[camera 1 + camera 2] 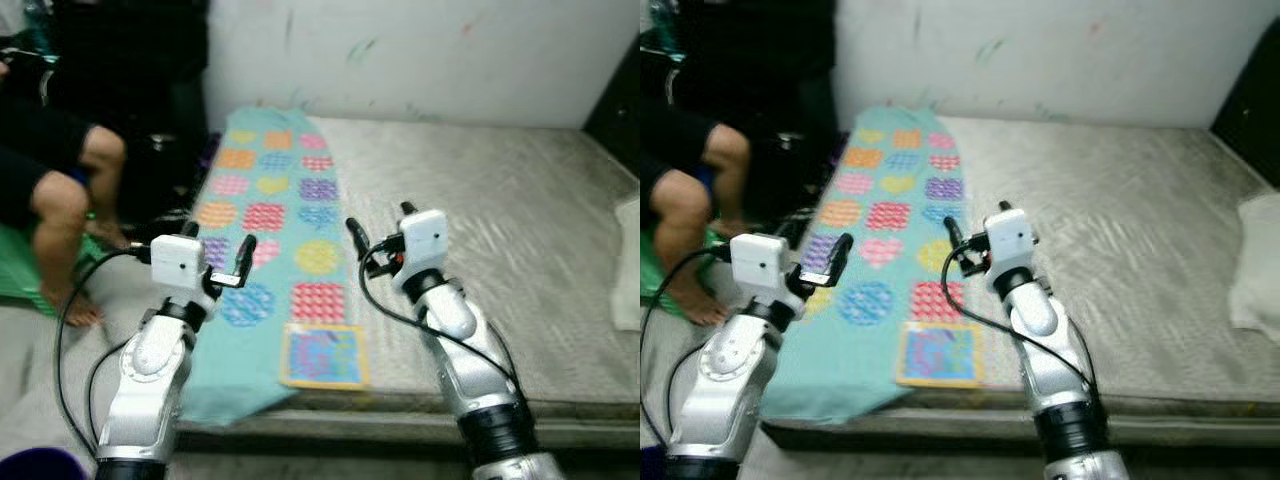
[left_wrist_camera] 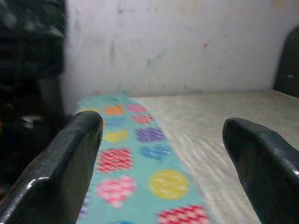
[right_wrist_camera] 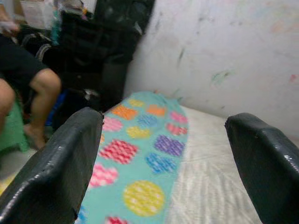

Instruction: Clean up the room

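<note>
Left eye view: a long teal cloth printed with coloured hearts and circles (image 1: 270, 240) lies flat along the left edge of a bare grey mattress (image 1: 500, 230), its long axis running from the white wall toward the robot, its near end draping over the mattress edge. A small square picture book (image 1: 323, 355) rests on that near end. The left gripper (image 1: 228, 262) hovers over the cloth's left margin, fingers spread and empty. The right gripper (image 1: 375, 238) hovers beside the cloth's right margin, fingers likewise apart, holding nothing. The book lies between and below both grippers, seemingly slightly nearer the right arm. A seated person's bare legs (image 1: 70, 215) are at far left.
</note>
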### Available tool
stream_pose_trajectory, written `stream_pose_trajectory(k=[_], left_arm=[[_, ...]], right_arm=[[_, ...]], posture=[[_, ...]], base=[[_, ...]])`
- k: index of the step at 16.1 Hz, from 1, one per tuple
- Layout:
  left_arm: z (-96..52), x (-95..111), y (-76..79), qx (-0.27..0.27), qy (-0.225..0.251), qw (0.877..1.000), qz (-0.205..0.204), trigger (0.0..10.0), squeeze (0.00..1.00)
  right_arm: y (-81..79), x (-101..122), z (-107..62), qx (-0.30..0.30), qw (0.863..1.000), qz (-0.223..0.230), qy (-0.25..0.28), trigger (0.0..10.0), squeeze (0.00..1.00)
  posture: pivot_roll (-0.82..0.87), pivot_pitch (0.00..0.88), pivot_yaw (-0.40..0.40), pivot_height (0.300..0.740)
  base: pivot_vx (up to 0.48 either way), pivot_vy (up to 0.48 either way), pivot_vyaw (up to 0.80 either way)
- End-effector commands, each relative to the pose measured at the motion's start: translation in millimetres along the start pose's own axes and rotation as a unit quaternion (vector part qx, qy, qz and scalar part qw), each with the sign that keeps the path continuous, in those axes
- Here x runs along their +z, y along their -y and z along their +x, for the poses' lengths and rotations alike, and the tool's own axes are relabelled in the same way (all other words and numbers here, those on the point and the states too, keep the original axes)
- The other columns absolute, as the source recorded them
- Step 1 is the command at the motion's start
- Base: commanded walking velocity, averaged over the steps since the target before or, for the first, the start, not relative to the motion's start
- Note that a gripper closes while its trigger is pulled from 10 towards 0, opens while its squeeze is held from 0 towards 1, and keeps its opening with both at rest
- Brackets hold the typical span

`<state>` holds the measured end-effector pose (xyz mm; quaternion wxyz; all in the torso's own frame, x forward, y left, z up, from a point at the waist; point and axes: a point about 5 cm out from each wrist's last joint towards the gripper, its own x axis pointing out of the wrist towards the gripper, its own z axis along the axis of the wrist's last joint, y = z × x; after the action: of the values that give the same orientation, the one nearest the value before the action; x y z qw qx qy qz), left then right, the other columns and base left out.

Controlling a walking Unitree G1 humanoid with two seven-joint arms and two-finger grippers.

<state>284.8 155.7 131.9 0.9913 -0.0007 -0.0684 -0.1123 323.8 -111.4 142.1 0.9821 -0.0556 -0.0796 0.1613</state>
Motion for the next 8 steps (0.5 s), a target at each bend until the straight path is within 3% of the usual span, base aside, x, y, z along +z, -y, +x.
stream_pose_trajectory(k=[1,5,8], left_arm=[[1.1,0.2,3.5,-0.008,-0.002,1.000,0.003,10.0,0.00],[0.7,0.0,4.1,-0.009,-0.003,1.000,0.002,10.0,0.00],[0.5,0.1,4.4,-0.006,-0.001,1.000,-0.005,10.0,0.00]], right_arm=[[4.7,1.4,0.0,-0.004,1.000,-0.002,0.002,10.0,0.00],[4.0,1.3,0.1,-0.003,1.000,-0.003,0.002,10.0,0.00],[3.6,0.8,-1.0,-0.002,1.000,-0.004,0.001,10.0,0.00]], posture=[[-0.02,0.000,-0.053,0.740],[-0.02,0.000,-0.055,0.740],[-0.02,0.000,-0.056,0.740]], base=[[0.000,-0.292,0.00],[0.000,-0.280,0.00],[0.000,0.000,0.00]])
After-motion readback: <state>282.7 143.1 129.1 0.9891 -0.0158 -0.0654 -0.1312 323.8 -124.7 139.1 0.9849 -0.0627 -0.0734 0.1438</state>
